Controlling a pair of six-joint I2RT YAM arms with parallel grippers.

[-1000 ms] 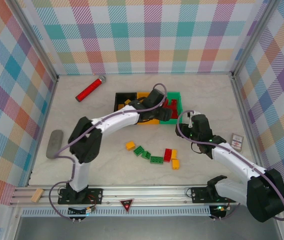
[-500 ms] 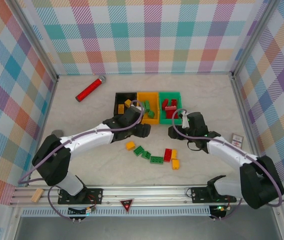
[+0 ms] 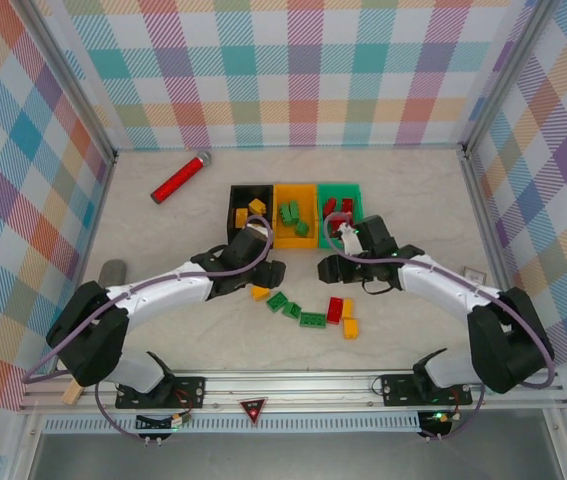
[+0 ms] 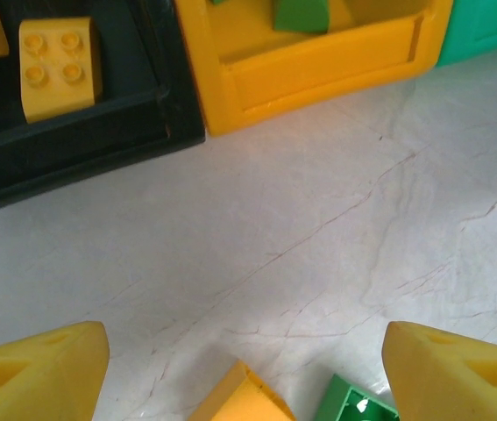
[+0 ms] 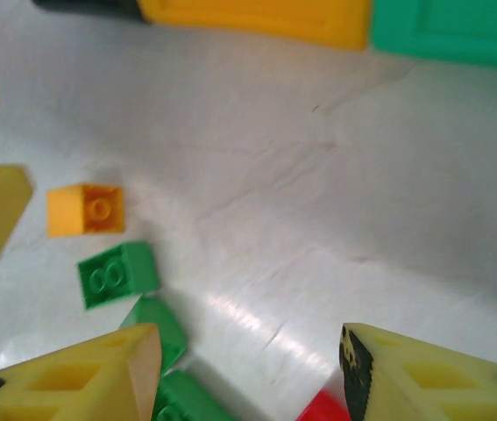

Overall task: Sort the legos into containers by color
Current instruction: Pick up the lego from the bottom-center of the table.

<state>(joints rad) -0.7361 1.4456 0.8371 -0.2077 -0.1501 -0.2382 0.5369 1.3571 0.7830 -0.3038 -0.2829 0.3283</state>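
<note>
The black bin (image 3: 235, 192), orange-yellow bin (image 3: 280, 237) and green bin (image 3: 354, 190) stand in a row at mid-table, each holding bricks. In front of them several loose legos lie on the table: an orange one (image 3: 260, 292), green ones (image 3: 277, 300) (image 3: 313, 320), a red one (image 3: 335, 309) and yellow ones (image 3: 350, 327). My left gripper (image 3: 266, 273) (image 4: 244, 368) is open just above the orange brick (image 4: 244, 399), which lies low between its fingers, beside a green brick (image 4: 353, 405). My right gripper (image 3: 331, 267) (image 5: 248, 368) is open over bare table, green bricks (image 5: 117, 274) at its left finger, a red brick (image 5: 323, 409) at the bottom.
A long red cylinder (image 3: 181, 177) lies at the back left. A grey flat object (image 3: 113, 271) rests by the left wall, and a small card (image 3: 475, 275) by the right wall. The left wrist view has a yellow brick (image 4: 59, 68) inside the black bin (image 4: 81, 140).
My left gripper pulled back from over the bins and came down to the orange brick. My right gripper moved left toward the loose bricks.
</note>
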